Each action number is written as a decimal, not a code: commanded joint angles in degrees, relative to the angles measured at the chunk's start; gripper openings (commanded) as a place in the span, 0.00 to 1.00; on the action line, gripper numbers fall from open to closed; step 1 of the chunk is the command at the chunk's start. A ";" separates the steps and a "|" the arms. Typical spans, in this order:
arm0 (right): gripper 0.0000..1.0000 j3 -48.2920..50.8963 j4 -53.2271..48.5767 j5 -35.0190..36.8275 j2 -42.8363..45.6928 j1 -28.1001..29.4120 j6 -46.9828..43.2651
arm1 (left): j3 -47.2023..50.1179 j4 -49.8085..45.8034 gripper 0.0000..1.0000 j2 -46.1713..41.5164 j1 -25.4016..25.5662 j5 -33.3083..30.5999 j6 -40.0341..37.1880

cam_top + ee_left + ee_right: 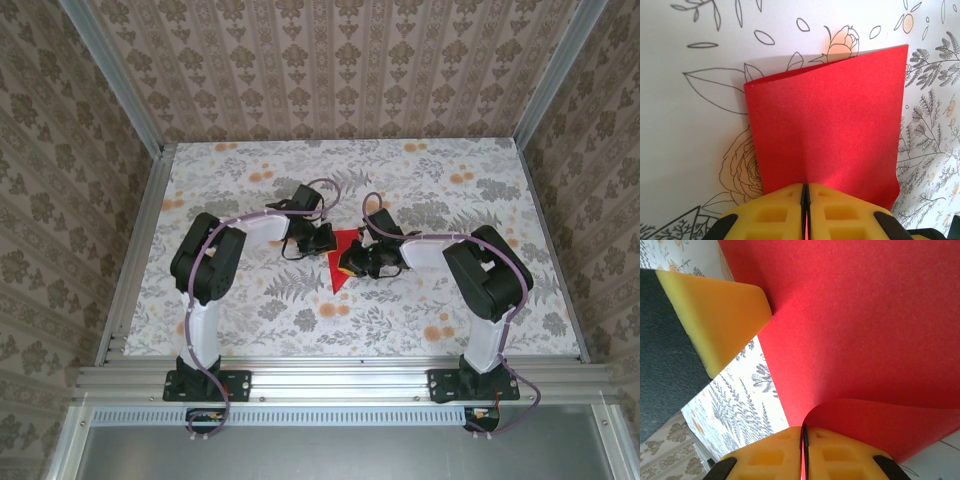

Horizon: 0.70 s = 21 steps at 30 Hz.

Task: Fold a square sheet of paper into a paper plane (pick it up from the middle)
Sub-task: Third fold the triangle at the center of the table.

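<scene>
Inspector: The left gripper (805, 197) is clamped on the thin bright red square sheet of paper (830, 130), held over the floral table (250, 300); the right gripper (803, 440) is shut on its curl.
Reviewer: Tearing or miscreasing is risked by opposed pulling.

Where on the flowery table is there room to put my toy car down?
Bare table runs along the back wall, and there is a free strip near the front between the left arm and right arm. The middle is crowded: the left hand and right hand both pinch the paper there.
</scene>
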State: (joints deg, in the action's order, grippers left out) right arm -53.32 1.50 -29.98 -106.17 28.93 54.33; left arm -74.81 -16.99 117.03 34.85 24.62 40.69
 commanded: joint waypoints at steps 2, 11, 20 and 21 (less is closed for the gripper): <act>0.12 -1.29 -1.70 0.49 -1.18 0.34 -1.17 | -0.17 -4.52 0.12 1.88 0.39 -1.77 -1.36; 0.12 -2.34 -0.68 0.03 -2.48 0.34 -0.71 | -0.17 -4.57 0.12 2.05 0.49 -1.68 -1.36; 0.13 -2.29 -1.20 0.20 -3.03 0.34 -1.07 | -0.05 -4.46 0.12 1.98 0.57 -1.68 -1.31; 0.13 -2.27 -1.21 0.19 -3.07 0.35 -1.11 | -0.12 -4.58 0.12 1.97 0.57 -1.65 -1.32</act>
State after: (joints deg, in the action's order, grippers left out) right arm -54.39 1.30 -30.04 -107.74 28.93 53.95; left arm -74.96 -17.34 117.05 34.96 24.56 40.69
